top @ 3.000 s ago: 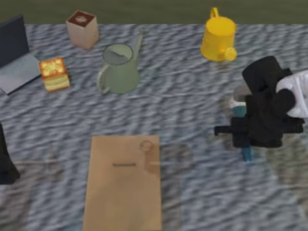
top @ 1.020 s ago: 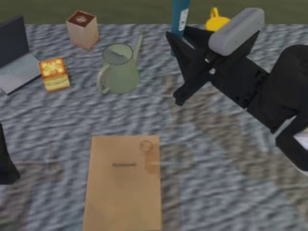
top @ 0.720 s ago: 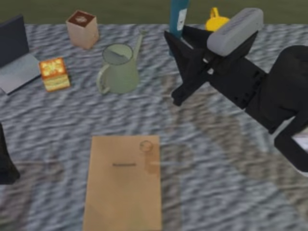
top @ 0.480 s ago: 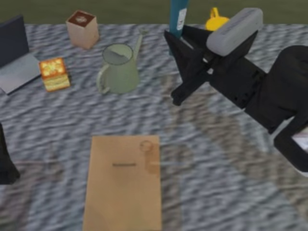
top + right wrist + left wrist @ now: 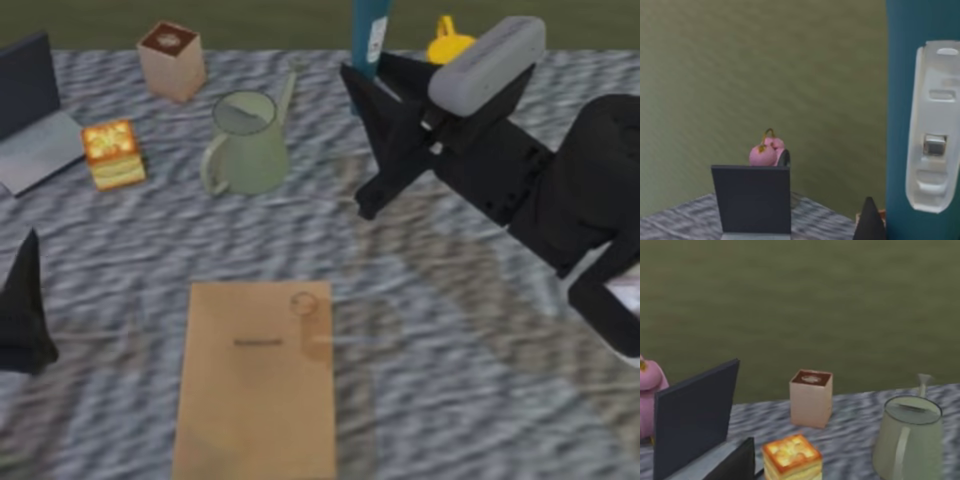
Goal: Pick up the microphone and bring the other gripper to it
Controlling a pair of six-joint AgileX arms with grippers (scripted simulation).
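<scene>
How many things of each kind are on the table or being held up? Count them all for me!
Watering cans: 2 (green, yellow)
Microphone: 1, held up by the right gripper
Laptop: 1
Small pink box: 1
Cake slice: 1
Brown book: 1
Pink toy: 1, behind the laptop
Total: 8

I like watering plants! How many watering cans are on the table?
2. The green watering can stands near the back, left of middle, beside the brown box. The yellow watering can is at the back right, mostly hidden behind the right gripper.
</scene>
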